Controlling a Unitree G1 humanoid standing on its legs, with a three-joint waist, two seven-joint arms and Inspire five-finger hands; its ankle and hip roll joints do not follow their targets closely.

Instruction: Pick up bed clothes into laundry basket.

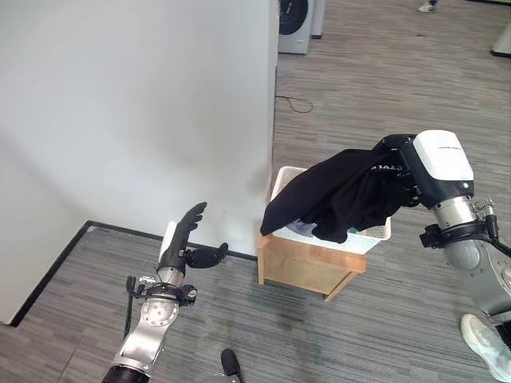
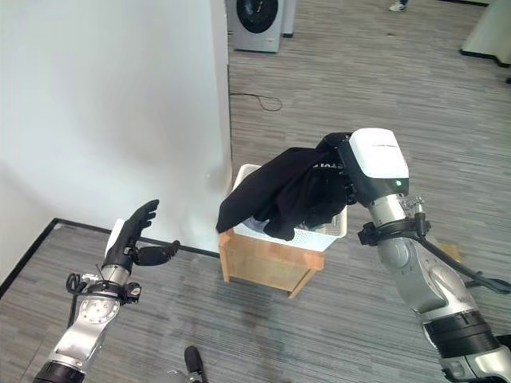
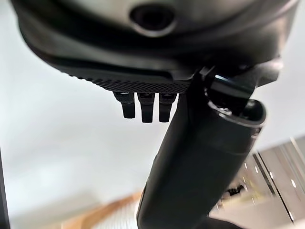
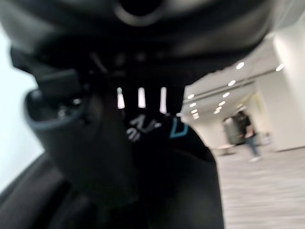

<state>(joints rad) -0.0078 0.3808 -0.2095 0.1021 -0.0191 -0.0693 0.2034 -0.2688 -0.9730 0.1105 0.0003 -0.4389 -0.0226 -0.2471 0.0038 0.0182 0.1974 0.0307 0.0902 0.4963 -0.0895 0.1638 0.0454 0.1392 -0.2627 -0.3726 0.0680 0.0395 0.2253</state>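
Note:
A black garment [image 1: 335,195] hangs draped over the white laundry basket [image 1: 374,234], its lower folds touching the basket's rim and the light clothes inside. My right hand [image 1: 397,169] is shut on the garment's upper end, above the basket's right side. In the right wrist view the black cloth [image 4: 181,157] is bunched under the curled fingers. The basket rests on a wooden box [image 1: 307,262]. My left hand [image 1: 182,241] is raised to the left of the basket, near the white wall, open and holding nothing; its thumb [image 3: 200,157] stands apart from the straight fingers.
A white wall [image 1: 136,112] with a black baseboard fills the left side. The basket stands at the wall's corner. A washing machine [image 1: 295,24] stands far back, with a cable [image 1: 299,104] on the grey plank floor. A person [image 4: 248,136] stands in the distance.

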